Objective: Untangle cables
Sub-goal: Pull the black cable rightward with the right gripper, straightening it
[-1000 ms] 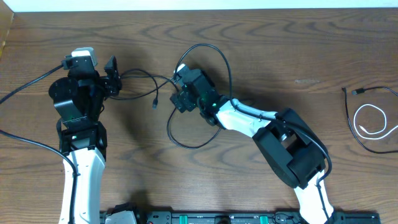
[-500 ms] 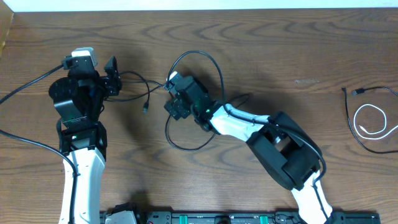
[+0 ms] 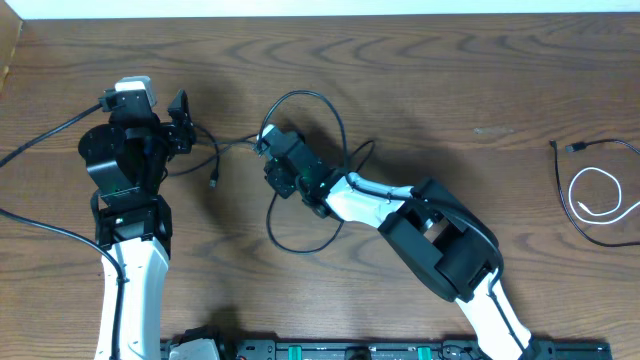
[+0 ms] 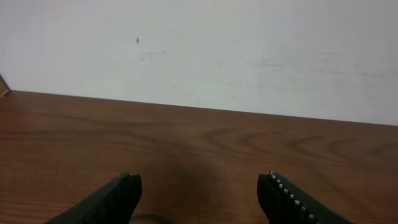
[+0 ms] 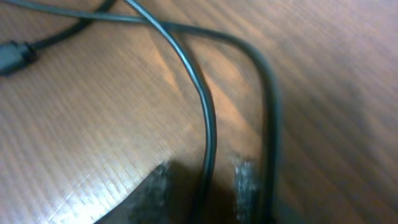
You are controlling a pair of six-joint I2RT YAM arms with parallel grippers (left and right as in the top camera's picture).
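Observation:
A black cable (image 3: pixel 336 117) loops over the table's middle, and its small plug (image 3: pixel 213 183) lies near my left arm. My right gripper (image 3: pixel 267 146) is low over this tangle. In the right wrist view a strand of the black cable (image 5: pixel 207 118) runs between the fingers (image 5: pixel 157 186); the jaws are narrow, with a gap showing on either side of the strand. My left gripper (image 3: pixel 180 120) is open, fingertips (image 4: pixel 127 186) wide apart and nothing between them; a sliver of cable (image 4: pixel 149 218) shows low by their base. A white cable (image 3: pixel 598 173) and another black one (image 3: pixel 573 149) lie far right.
A thick black wire (image 3: pixel 45 137) from the left arm trails off to the left edge. The table's far edge meets a white wall (image 4: pixel 199 50) in the left wrist view. The right arm (image 3: pixel 440 245) stretches diagonally from the front edge to the middle.
My right gripper has slid left along the table and its jaws have narrowed around a strand. The black cable's slack and plug shifted left with it. The left arm stayed still.

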